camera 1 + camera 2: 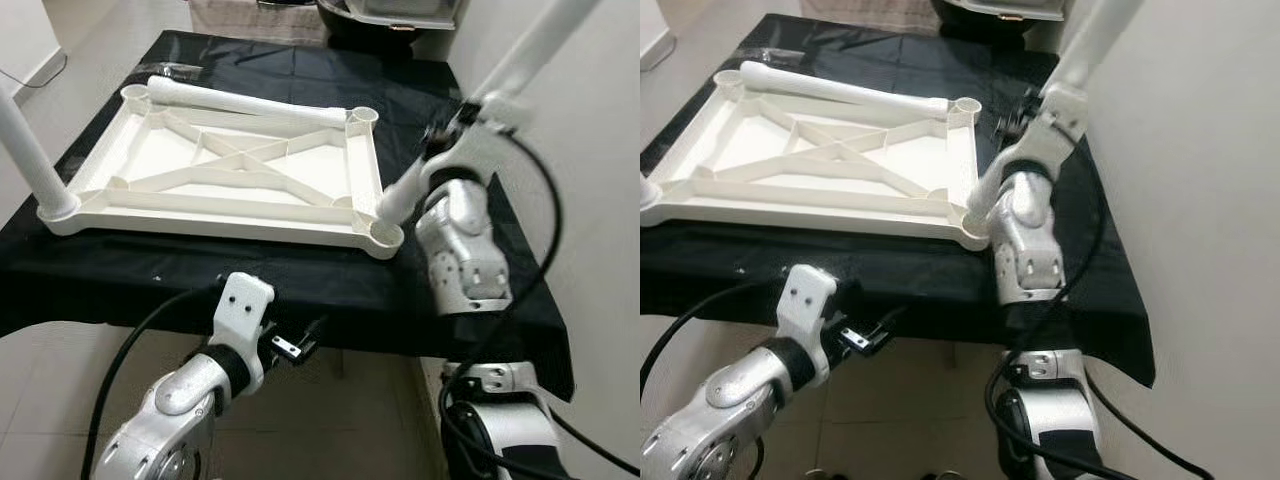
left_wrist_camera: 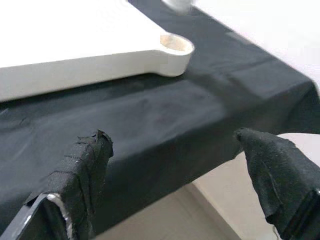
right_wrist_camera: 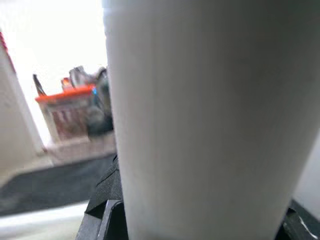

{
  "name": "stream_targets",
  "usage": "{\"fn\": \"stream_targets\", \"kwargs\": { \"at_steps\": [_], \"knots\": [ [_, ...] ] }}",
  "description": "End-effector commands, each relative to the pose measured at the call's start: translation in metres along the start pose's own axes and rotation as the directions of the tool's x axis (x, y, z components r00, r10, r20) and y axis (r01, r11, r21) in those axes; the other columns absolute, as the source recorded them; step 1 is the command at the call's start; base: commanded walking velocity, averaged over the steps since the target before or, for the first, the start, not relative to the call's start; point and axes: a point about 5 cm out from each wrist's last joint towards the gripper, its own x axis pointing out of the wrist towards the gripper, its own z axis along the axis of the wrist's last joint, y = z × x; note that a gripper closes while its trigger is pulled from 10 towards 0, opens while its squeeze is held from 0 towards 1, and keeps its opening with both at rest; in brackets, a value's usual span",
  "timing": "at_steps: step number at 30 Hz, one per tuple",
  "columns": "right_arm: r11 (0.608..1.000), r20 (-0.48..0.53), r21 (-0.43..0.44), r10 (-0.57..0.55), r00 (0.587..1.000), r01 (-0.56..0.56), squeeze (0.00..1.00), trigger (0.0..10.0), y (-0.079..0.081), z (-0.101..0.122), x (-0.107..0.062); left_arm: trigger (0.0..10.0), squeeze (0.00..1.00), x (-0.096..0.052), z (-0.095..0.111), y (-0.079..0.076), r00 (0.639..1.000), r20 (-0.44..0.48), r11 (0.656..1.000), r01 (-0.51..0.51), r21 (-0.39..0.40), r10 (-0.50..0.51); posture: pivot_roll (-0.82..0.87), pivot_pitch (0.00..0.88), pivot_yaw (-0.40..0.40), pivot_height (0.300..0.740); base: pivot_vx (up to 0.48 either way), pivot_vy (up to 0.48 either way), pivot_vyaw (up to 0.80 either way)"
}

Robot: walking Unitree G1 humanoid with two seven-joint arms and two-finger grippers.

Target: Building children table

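Table top (image 1: 230,170) lies upside down on the black-draped counter (image 1: 300,285); right claw (image 1: 445,135) pinches a leg (image 1: 440,160) slanting toward its near corner socket. Left wrist view: left claw (image 2: 175,165) spread at counter edge

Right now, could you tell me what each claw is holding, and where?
The right claw grips a white table leg along its shaft; the left claw holds nothing.

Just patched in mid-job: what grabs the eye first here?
The big white ribbed plastic tabletop lies upside down on the black cloth-covered table, one white leg standing in its near left corner socket. The right gripper holds another white tubular leg slanting toward the near right socket, while the left gripper hovers open at the table's front edge.
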Motion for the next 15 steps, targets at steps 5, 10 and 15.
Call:
{"fn": "stream_targets", "kwargs": {
  "at_steps": [5,10,15],
  "knots": [
    [0.925,-0.142,0.173,0.363,0.921,-0.338,0.00,10.0,0.017,-0.011,-0.039,10.0,0.00,0.046,0.013,-0.002,0.995,0.027,0.947,0.085,0.311,-0.098,0.08,0.075,-0.099,0.740,0.000,0.000,0.00],
    [0.906,-0.162,0.188,0.411,0.897,-0.380,0.00,10.0,0.018,-0.014,-0.048,10.0,0.00,0.053,0.016,0.001,0.996,0.040,0.943,0.068,0.327,-0.086,0.08,0.075,-0.099,0.740,0.000,0.000,0.00],
    [0.872,-0.203,0.242,0.474,0.857,-0.425,0.00,10.0,0.023,-0.020,-0.063,10.0,0.00,0.060,0.018,0.014,0.998,0.038,0.901,0.028,0.433,-0.049,0.07,0.054,-0.087,0.740,0.000,0.000,0.00]
  ]
}}
